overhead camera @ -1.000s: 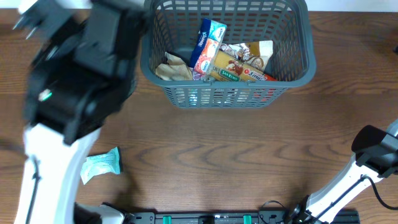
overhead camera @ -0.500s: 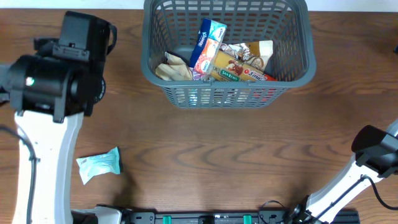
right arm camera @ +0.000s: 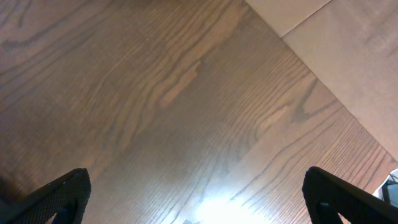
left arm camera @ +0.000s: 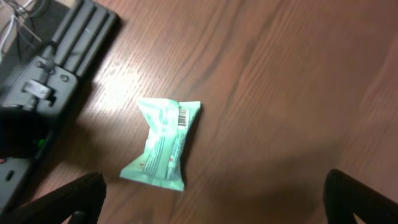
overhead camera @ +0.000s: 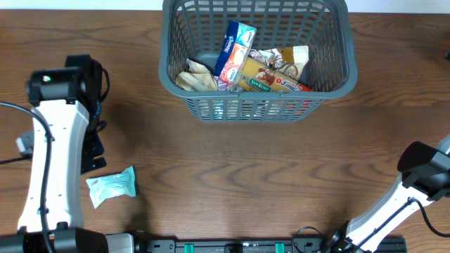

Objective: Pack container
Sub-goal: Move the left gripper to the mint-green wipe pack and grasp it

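Observation:
The dark grey lattice container (overhead camera: 330, 88) stands at the table's far middle and holds several snack packets, among them a blue-and-white one (overhead camera: 234, 43) and a yellow one (overhead camera: 261, 70). A mint-green snack packet (overhead camera: 112, 186) lies on the table at the front left; it also shows in the left wrist view (left arm camera: 163, 142). My left gripper (left arm camera: 211, 198) is open and empty, hovering above the table just beside the green packet. My right gripper (right arm camera: 199, 196) is open and empty over bare wood at the right edge.
The left arm (overhead camera: 56, 140) stretches along the left side. A black base rail (left arm camera: 56, 68) lies next to the green packet. The right arm (overhead camera: 422, 176) sits at the front right corner, near the table edge (right arm camera: 298, 50).
The left arm has swung away from the container's left side, down, and now hangs over the green packet. The right arm has not moved.

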Available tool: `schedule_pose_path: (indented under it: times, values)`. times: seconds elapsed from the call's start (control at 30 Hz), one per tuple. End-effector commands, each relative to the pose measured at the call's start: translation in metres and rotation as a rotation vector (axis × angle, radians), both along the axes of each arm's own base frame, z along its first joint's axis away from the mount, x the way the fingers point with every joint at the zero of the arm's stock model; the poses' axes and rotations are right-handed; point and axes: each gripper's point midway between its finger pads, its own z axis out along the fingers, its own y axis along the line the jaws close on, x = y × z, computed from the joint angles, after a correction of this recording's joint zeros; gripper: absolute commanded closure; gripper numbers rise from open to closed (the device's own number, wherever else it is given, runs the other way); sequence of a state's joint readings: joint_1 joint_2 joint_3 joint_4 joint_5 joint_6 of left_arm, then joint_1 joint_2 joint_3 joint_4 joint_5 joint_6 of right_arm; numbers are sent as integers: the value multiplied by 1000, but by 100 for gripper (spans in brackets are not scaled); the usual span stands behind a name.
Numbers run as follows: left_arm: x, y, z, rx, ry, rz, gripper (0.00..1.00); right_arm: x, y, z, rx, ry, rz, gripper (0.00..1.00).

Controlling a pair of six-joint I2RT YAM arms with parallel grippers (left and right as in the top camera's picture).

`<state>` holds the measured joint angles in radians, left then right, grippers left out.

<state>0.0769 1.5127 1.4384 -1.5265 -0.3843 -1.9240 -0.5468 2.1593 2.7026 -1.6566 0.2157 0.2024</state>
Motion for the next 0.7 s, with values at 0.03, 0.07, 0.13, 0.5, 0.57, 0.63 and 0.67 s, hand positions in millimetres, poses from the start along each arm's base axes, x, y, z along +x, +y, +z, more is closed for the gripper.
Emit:
schedule_pose_path:
  times: [0.03,0.07,0.13,0.5,0.57,0.63,0.67]
  values:
    - [7,-6,-41,-59,50,-148,1,-3,-1,3,-2,-8,-18,1]
    - [10,-7,-53,-70,48,-177,1,-2,-1,3,-2,-8,-16,1]
    - [13,-9,-72,-86,45,-215,1,-2,-1,3,-2,-8,-17,1]
    - [-8,-43,-149,-260,3,-256,1,-2,-1,3,-2,-8,-17,1]
    - [-13,-45,-154,-242,-43,-254,1,-3,-1,3,-2,-8,-17,1]
    - [-17,-45,-157,-225,-98,-263,1,-2,-1,3,-2,-8,-16,1]
    - [-19,-44,-158,-216,-119,-266,1,-2,-1,3,-2,-8,-17,2]
